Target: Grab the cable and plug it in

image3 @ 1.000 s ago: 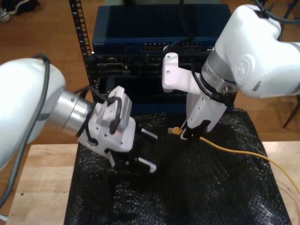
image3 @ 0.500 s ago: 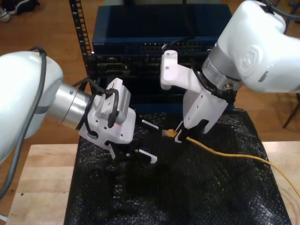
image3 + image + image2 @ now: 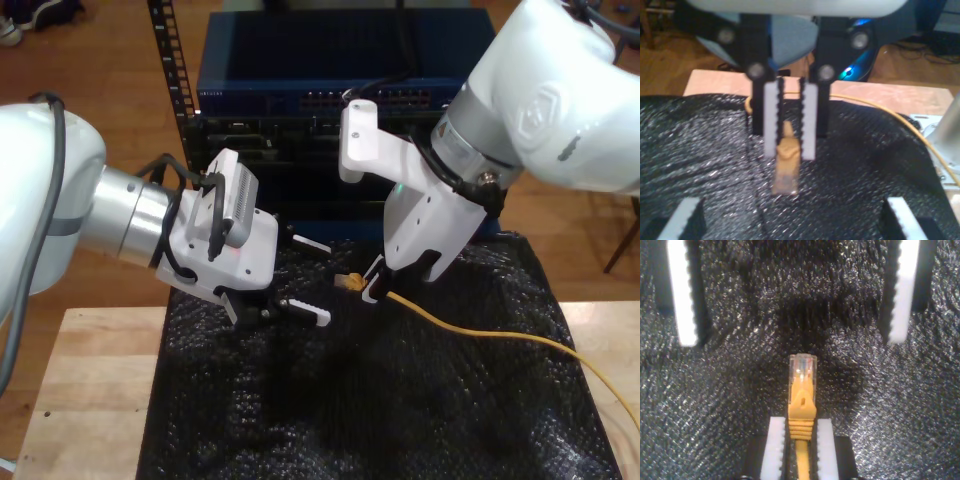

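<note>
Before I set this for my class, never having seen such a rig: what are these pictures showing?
I am two white robot arms, each ending in a pincer. One picture comes from a camera off the arms; the other two cameras ride on the pincers. My second pincer is shut on the yellow cable just behind its clear plug. My first pincer faces it, open. Below is a black padded mat on a wooden table.

One yellow cable [image 3: 480, 328] with one clear plug [image 3: 802, 365]. Two grippers: my first gripper [image 3: 298, 285], my second gripper [image 3: 372, 287]. One black mat [image 3: 450, 420]. One blue switch [image 3: 300, 70].
</note>
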Available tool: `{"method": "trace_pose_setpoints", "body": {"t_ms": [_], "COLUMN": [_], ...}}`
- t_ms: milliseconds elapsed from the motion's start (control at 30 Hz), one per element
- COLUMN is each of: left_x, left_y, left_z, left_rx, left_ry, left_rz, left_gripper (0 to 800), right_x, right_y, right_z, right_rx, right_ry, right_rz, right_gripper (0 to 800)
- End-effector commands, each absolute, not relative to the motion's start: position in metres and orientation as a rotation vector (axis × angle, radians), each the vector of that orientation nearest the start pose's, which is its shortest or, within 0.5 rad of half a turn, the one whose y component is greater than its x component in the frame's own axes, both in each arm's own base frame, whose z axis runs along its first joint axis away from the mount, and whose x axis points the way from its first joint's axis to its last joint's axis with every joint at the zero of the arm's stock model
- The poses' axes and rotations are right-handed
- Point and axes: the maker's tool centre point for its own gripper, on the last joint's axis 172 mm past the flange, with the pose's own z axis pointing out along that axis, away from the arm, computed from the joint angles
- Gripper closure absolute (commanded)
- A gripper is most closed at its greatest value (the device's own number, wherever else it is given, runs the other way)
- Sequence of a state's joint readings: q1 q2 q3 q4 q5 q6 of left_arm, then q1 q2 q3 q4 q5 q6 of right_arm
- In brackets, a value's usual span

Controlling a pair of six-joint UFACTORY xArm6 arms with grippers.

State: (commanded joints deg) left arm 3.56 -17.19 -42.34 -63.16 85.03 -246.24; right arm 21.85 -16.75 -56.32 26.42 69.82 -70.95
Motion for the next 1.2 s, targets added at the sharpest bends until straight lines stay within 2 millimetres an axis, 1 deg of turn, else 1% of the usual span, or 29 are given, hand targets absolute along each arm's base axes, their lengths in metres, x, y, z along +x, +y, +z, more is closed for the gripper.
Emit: {"method": "trace_pose_setpoints", "body": {"t_ms": [67,167,267,400,467,567,667,733,800,967,1100,1167,1200], "left_x": [0.34,0.341,0.34,0.34,0.341,0.34,0.339,0.338,0.338,0.339,0.339,0.339,0.339], "left_y": [-0.213,-0.212,-0.211,-0.211,-0.212,-0.217,-0.221,-0.221,-0.221,-0.221,-0.222,-0.221,-0.221], "left_z": [0.296,0.296,0.296,0.296,0.298,0.306,0.312,0.313,0.313,0.313,0.311,0.309,0.309], "left_rx": [1.513,1.516,1.516,1.514,1.51,1.483,1.455,1.449,1.449,1.45,1.45,1.452,1.452], "left_ry": [-1.479,-1.477,-1.476,-1.476,-1.466,-1.445,-1.438,-1.438,-1.438,-1.438,-1.434,-1.432,-1.431], "left_rz": [0.822,0.826,0.826,0.825,0.834,0.853,0.874,0.877,0.877,0.877,0.872,0.87,0.869], "left_gripper": [5,8,25,31,38,63,72,93,98,147,203,249,251], "right_x": [0.351,0.348,0.349,0.347,0.347,0.346,0.346,0.346,0.344,0.343,0.34,0.339,0.338], "right_y": [0.249,0.254,0.249,0.249,0.249,0.249,0.249,0.249,0.249,0.25,0.256,0.258,0.258], "right_z": [0.289,0.292,0.294,0.294,0.294,0.293,0.293,0.293,0.292,0.293,0.296,0.297,0.297], "right_rx": [-2.027,-2.002,-2.007,-2.001,-2.001,-2.0,-1.999,-1.993,-1.984,-1.98,-1.958,-1.944,-1.942], "right_ry": [-1.84,-1.819,-1.798,-1.798,-1.798,-1.798,-1.798,-1.806,-1.814,-1.809,-1.784,-1.788,-1.788], "right_rz": [-0.338,-0.343,-0.338,-0.33,-0.33,-0.329,-0.323,-0.325,-0.322,-0.321,-0.333,-0.333,-0.33], "right_gripper": [796,796,796,796,796,796,796,796,796,796,796,796,796]}}
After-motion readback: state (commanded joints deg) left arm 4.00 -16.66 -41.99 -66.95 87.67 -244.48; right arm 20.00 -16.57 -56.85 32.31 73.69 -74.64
